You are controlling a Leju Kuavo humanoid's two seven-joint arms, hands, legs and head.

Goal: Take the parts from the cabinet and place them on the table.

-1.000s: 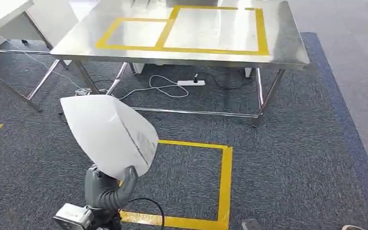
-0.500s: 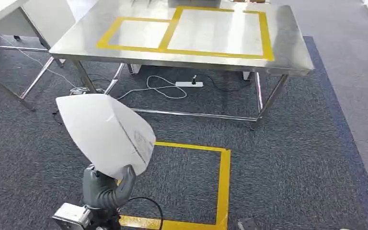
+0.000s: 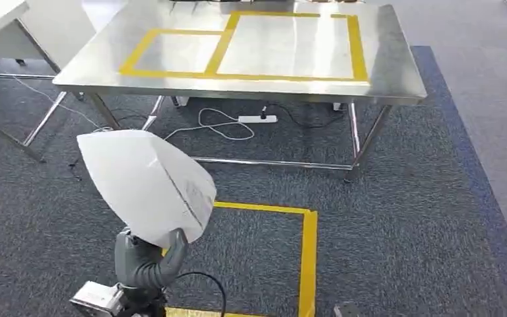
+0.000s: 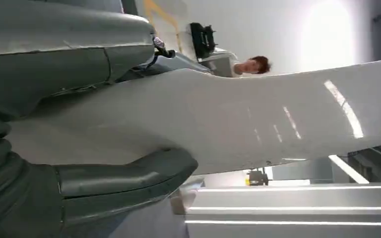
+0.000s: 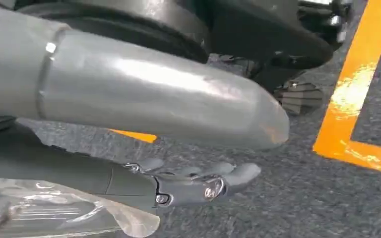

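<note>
The white part stands raised over the dark carpet [image 3: 396, 218], on the near side of the steel table [image 3: 396, 69] and well apart from it, its lower end pinched in the left hand [image 3: 146, 259]; the left wrist view shows the thick grey thumb pressed against the part's pale, glossy skin, so that hand is grasping the part. A printed label shows faintly on the side of the part away from the table. On the carpet below and to the right of the part runs a square of yellow tape [image 3: 307, 244], and two taped yellow rectangles [image 3: 237, 46] mark the table top. Under the table lie a white power strip [image 3: 257, 119] and a looping white cable [image 3: 218, 124]. In the right wrist view the right hand [image 5: 198, 183] hangs over the carpet with fingers stretched straight, grasping nothing
</note>
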